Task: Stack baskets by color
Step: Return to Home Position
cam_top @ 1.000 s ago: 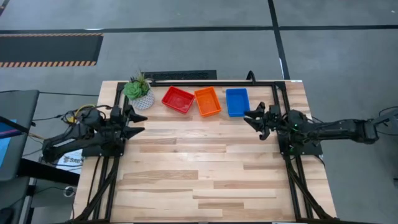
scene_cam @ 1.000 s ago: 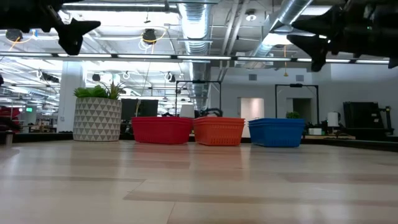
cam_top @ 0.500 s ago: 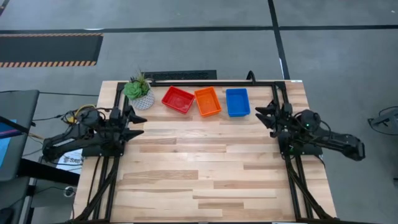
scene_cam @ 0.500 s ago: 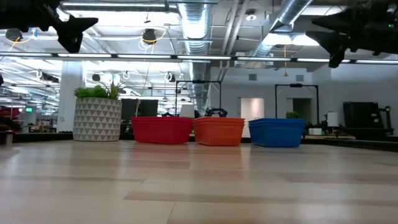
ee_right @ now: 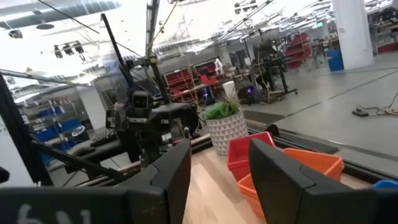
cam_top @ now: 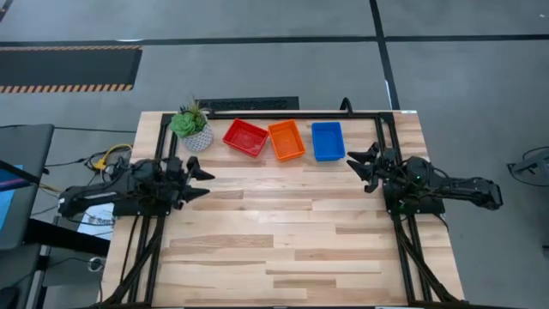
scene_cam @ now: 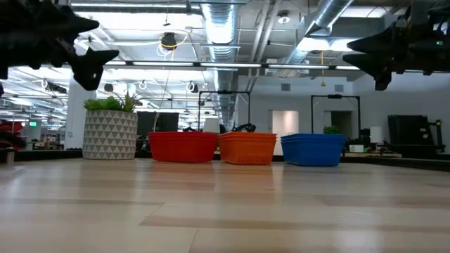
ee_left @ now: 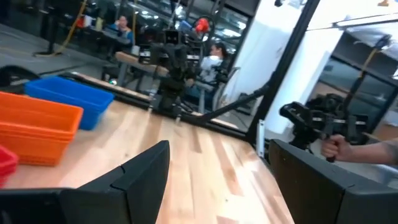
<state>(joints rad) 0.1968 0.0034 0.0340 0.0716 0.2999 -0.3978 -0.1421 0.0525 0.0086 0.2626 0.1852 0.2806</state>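
A red basket (cam_top: 245,137), an orange basket (cam_top: 286,140) and a blue basket (cam_top: 328,141) rest on their bottoms in a row near the table's far edge. The orange one (ee_left: 37,127) shows nested layers in the left wrist view. My left gripper (cam_top: 202,176) hangs open above the table's left side, pointing toward the right. My right gripper (cam_top: 356,165) hangs open above the right side, just on the near side of the blue basket, pointing left. Both hold nothing and stay clear of the baskets.
A green plant in a white patterned pot (cam_top: 192,127) stands left of the red basket. A black frame (cam_top: 377,116) runs along the table's far, left and right sides. The wooden table top (cam_top: 274,240) stretches toward the near edge. People show in the room beyond (ee_left: 214,59).
My left gripper has sunk lower and shifted a little toward the table's middle, staying open. My right arm has folded back at the right edge, and its gripper has drawn slightly toward that edge, still open. The baskets have stayed in place.
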